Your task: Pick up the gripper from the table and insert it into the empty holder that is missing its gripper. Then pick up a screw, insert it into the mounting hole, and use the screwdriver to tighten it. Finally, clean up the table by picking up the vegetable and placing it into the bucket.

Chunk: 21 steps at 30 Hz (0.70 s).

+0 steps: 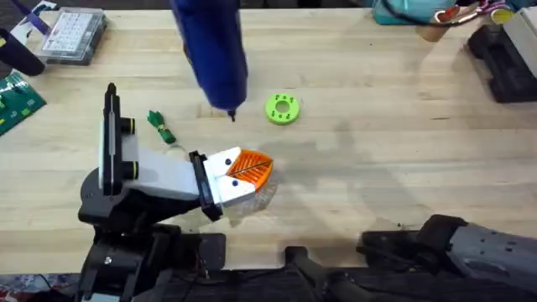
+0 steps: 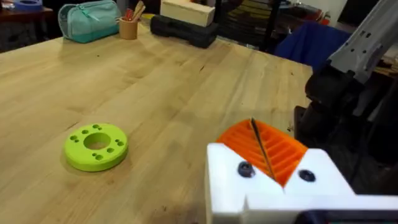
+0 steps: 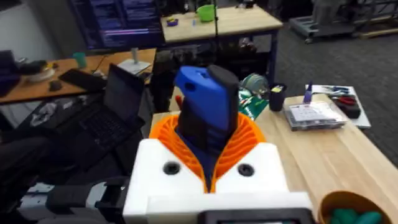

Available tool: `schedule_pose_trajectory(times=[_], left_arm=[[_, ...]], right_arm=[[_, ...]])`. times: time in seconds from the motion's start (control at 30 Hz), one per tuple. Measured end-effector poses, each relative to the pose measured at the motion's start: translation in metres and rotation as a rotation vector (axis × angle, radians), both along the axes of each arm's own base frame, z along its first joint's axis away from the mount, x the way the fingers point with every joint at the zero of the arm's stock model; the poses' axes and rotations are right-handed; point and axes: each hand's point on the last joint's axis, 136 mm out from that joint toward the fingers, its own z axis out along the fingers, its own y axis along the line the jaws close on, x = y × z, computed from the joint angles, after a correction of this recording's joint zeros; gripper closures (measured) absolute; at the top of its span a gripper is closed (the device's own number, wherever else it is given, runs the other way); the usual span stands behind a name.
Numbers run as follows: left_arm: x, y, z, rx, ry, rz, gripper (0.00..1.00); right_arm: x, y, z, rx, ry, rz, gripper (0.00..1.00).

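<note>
My left arm stands at the lower left, with the orange ribbed gripper at its black end plate. In the left wrist view my left gripper is shut, its orange pads meeting along a thin dark seam. Two dark screw heads sit in the white base. My right gripper is shut on the blue screwdriver. The screwdriver hangs large above the table, its tip near the green disc. The vegetable lies beside my left arm. The orange bucket holds green pieces.
A lime-green disc lies mid-table. A clear parts box sits at the back left, a green circuit board at the left edge, and a black case at the back right. The right arm rises from the front edge.
</note>
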Motion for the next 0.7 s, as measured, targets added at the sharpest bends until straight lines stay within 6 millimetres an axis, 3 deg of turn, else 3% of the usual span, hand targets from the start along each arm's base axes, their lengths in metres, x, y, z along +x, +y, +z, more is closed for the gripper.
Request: schedule_pose_trajectory(times=[0.3,0.6,0.7], left_arm=[[0.0,0.0,0.0,0.0,0.001,0.0,0.988],[0.0,0.0,0.0,0.0,0.001,0.0,0.988],[0.0,0.0,0.0,0.0,0.001,0.0,0.988]], right_arm=[[-0.023,0.016,0.0,0.033,-0.075,0.087,0.974],[-0.016,0.025,-0.049,-0.02,-0.046,0.092,0.974],[-0.016,0.026,-0.057,-0.033,-0.06,0.092,0.974]])
